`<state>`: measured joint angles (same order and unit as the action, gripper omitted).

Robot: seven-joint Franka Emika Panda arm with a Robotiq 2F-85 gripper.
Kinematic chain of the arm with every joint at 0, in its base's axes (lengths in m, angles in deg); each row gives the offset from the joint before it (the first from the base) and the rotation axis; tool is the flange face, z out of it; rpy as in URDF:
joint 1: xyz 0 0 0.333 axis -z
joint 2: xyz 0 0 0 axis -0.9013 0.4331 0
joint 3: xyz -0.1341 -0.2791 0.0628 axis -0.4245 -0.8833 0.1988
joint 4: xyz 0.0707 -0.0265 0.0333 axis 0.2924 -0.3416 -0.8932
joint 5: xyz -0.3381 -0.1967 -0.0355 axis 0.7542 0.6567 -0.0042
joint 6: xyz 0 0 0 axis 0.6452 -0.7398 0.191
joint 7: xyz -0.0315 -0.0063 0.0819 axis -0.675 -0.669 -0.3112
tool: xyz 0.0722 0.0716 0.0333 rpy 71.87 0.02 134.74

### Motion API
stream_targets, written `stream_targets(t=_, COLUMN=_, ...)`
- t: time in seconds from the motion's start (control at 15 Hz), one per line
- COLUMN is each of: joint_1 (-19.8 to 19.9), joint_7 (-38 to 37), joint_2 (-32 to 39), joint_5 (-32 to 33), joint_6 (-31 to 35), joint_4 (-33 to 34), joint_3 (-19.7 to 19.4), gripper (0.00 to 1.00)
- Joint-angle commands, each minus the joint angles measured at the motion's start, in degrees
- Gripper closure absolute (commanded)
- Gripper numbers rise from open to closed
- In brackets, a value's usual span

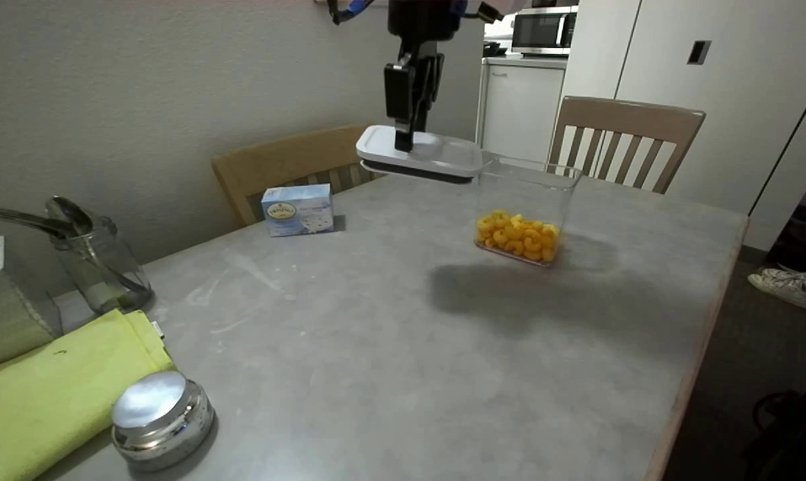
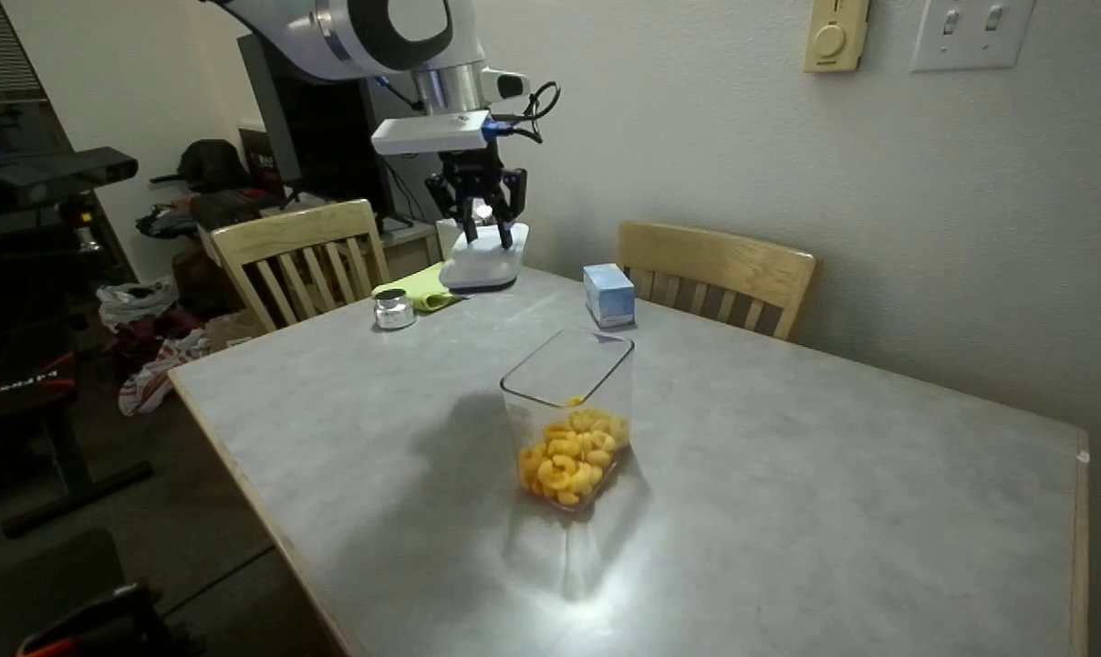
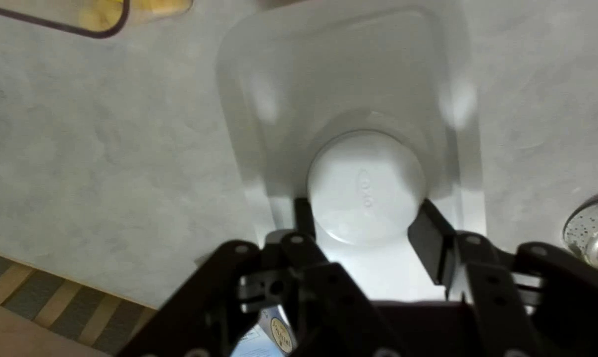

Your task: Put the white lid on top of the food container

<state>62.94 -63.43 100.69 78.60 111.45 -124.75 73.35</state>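
The gripper [image 2: 489, 241] pinches the raised round button [image 3: 367, 186] of the white lid [image 1: 436, 155], holding it above the counter [image 1: 376, 327], apart from the open clear plastic food container [image 1: 528, 194]. Yellow macaroni-like pieces [image 1: 517, 235] lie in the container's lower part. A Twinings box [image 1: 299, 210] stands near the counter's edge.

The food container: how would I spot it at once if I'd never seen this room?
Start at the grey table. In an exterior view, to the right of the blue box, stands the food container. See-through and open on top, it alone holds yellow pieces.
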Motion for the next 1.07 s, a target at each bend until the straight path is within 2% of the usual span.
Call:
stream_targets(t=0.0, joint_1=1.13, joint_7=3.71, joint_2=-6.11, joint_5=-2.15, joint_6=1.24, joint_4=-6.64, joint_3=-0.18, gripper=0.74)
stream_targets(t=0.07, joint_1=-0.32, joint_7=1.1, joint_2=-2.22, joint_5=-0.68, joint_6=-0.15, joint_4=-1.9, joint_3=-0.74, gripper=0.49)
stream_targets(t=0.27, joint_1=0.01, joint_7=2.02, joint_2=-4.19, joint_5=-1.05, joint_6=-0.1, joint_4=-4.02, joint_3=-0.78, gripper=0.49)
stream_targets(t=0.87, joint_1=0.02, joint_7=2.08, joint_2=-4.28, joint_5=-1.07, joint_6=0.04, joint_4=-4.54, joint_3=-0.78, gripper=0.49)
stream_targets(t=0.93, joint_1=-0.17, joint_7=2.12, joint_2=-3.7, joint_5=-0.35, joint_6=-0.81, joint_4=-3.76, joint_3=-0.93, gripper=0.74)
stream_targets(t=1.0, joint_1=-0.54, joint_7=1.17, joint_2=-3.4, joint_5=0.69, joint_6=-2.06, joint_4=-3.09, joint_3=-1.3, gripper=0.74)
